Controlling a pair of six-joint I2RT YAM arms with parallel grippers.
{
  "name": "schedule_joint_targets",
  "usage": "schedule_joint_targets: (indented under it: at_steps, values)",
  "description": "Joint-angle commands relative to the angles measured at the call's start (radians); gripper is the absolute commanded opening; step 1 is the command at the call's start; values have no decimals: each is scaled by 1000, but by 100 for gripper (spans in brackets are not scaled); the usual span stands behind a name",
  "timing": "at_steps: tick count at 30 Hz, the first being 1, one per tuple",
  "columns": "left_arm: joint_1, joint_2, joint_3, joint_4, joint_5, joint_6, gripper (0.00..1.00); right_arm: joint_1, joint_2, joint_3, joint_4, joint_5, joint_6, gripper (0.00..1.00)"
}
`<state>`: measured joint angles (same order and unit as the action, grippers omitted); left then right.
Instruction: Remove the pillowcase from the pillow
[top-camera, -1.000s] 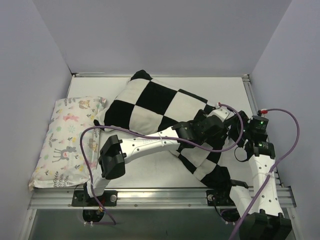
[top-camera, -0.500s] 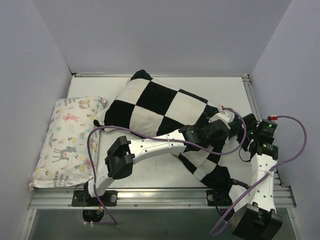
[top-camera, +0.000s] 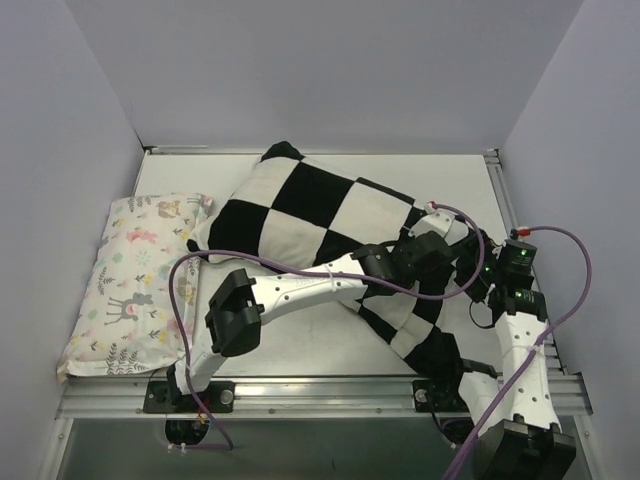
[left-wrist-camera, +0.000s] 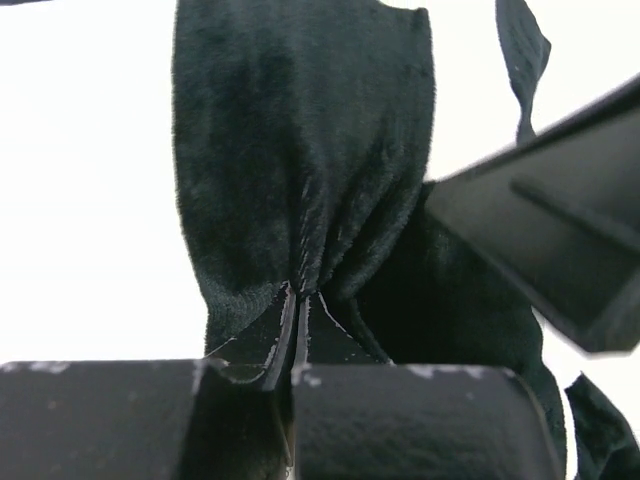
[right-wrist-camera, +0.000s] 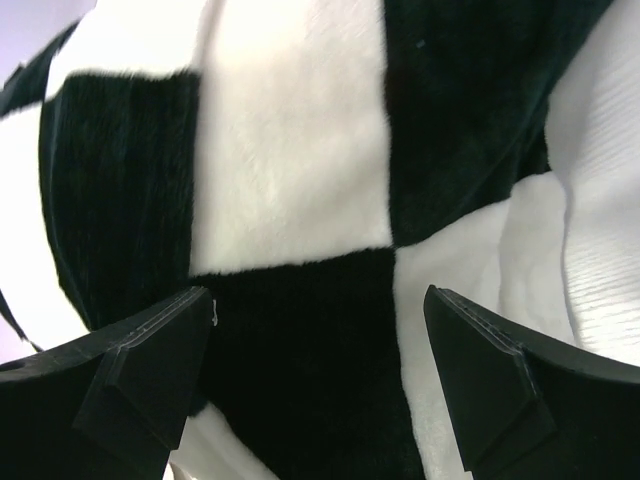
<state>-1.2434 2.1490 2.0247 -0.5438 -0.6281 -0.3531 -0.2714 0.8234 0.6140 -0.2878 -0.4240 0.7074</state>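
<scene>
Tightly, left gripper (left-wrist-camera: 297, 300) pinches plush pillowcase (left-wrist-camera: 300, 150) — gathered folds.

A white table (top-camera: 440, 180) fills a narrow booth closed in by plain pale lavender walls: a back wall (top-camera: 320, 70), a left wall (top-camera: 50, 200) and a right wall (top-camera: 590, 150). A silver metal rail (top-camera: 330, 395) runs along the table's near edge, with dark grey floor (top-camera: 330, 445) below. The light is even and soft.

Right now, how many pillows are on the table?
2: one inside the black and white checkerboard fabric pillowcase in the middle, one pastel floral-and-animal print pillow at the far left. No others show.
</scene>
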Motion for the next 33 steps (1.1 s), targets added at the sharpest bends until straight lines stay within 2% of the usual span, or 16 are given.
schedule_joint_targets:
  at_steps: [1,5,9,14,18,23,26,29,30,33]
  values:
    - [50,-113,-32,24,-51,-33,0,66,-30,-3,22,31,-25,90]
    - [99,-172,-105,47,-10,-56,0,185,-61,-6,19,79,-36,91]
    - [140,-212,-173,97,63,-79,0,253,-84,-34,27,131,-34,92]
    - [167,-235,-213,165,168,-87,0,339,-90,-72,124,143,-19,93]
    - [173,-236,-218,171,195,-89,0,429,-116,-72,168,198,-11,96]
    - [177,-244,-221,174,217,-90,0,515,-32,-51,216,286,-16,98]
    - [177,-256,-225,173,222,-93,0,517,61,-31,207,332,-5,95]
    - [180,-279,-239,165,211,-90,0,515,111,-36,228,364,13,87]
    - [180,-285,-245,163,208,-87,0,515,109,-40,248,357,15,84]
    - [193,-307,-270,157,205,-80,0,517,85,-69,280,343,32,85]
